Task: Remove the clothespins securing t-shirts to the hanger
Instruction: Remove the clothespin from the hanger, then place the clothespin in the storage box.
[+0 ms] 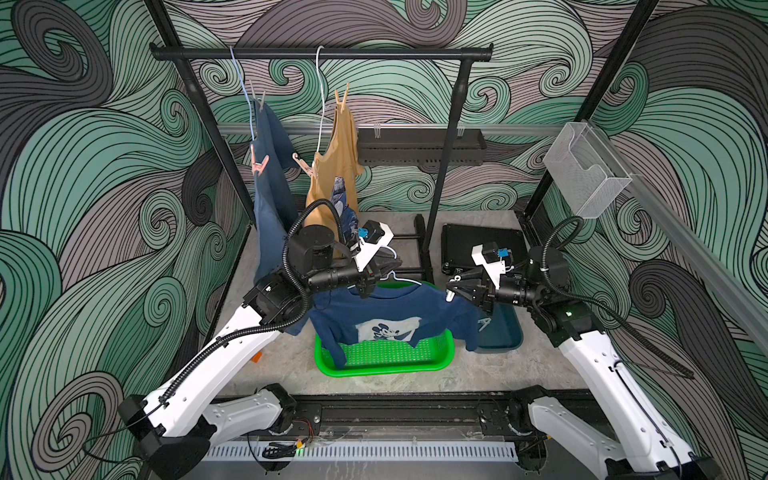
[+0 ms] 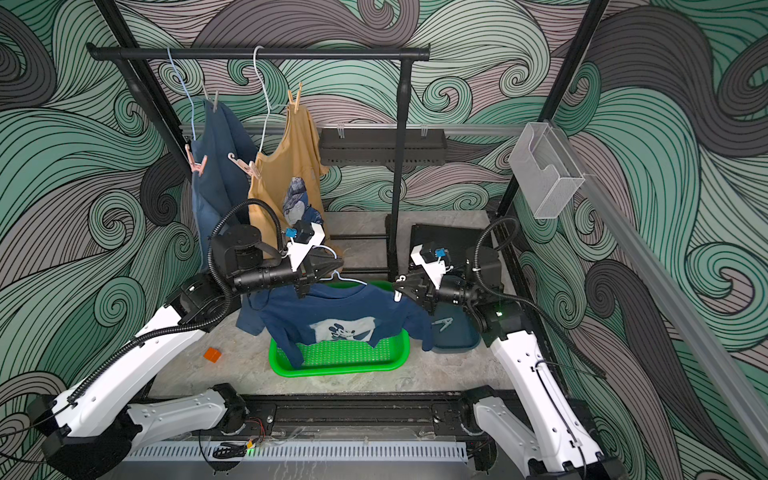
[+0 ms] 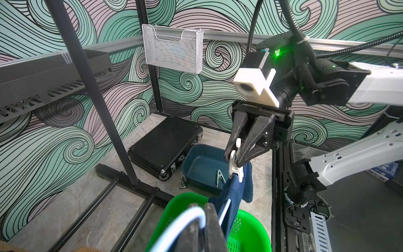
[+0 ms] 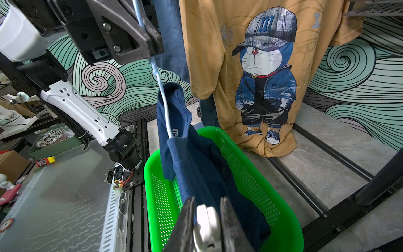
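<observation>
The left hand (image 4: 153, 41) is clenched on the wire hanger (image 4: 165, 109), holding the navy Mickey Mouse t-shirt (image 1: 386, 316) above the green basket (image 1: 382, 370) on the bench. The right hand (image 3: 235, 159) grasps the white clothespin (image 3: 236, 171), which pins the shirt's shoulder at the hanger's end nearest the right arm. The likely trouble is a squeeze that sits too far down the pin's handles. The pin's jaws would then hardly part, and a pull would drag cloth and hanger along, twisting the thin wire in the left hand's grip. A slanted squeeze could also make the smooth plastic pin spring out sideways and miss the dark teal tub (image 3: 196, 161), where one loose clothespin (image 3: 220, 177) already lies. Whether another pin holds the far shoulder I cannot tell; the left arm hides it. If none does, the freed shirt may slide off the hanger. The blue t-shirt (image 1: 270, 166) and mustard t-shirt (image 1: 336, 166) hang pinned on the rail (image 1: 320, 54).
</observation>
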`<state>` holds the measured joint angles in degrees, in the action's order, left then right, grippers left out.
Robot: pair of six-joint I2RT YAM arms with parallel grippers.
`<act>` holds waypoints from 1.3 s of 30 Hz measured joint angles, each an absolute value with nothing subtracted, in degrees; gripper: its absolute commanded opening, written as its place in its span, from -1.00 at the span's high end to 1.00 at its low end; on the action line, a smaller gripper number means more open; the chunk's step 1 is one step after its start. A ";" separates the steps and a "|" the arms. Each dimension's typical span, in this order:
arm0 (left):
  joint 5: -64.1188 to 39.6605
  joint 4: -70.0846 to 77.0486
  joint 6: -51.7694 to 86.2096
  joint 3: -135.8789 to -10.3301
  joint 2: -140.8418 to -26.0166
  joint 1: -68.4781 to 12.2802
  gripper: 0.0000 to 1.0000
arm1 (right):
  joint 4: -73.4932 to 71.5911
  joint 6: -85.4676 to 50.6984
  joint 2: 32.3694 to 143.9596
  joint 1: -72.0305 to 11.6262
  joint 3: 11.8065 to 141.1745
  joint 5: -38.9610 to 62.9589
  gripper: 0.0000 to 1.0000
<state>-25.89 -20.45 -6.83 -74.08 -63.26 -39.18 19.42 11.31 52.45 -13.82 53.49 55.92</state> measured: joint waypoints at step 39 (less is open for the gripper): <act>-25.12 -19.49 -6.90 -73.01 -63.66 -38.70 1.00 | 34.83 31.42 66.41 -2.66 47.05 13.91 0.49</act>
<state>-25.12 -19.49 -6.90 -73.01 -63.66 -38.70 34.83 31.42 66.41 -2.66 47.05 13.91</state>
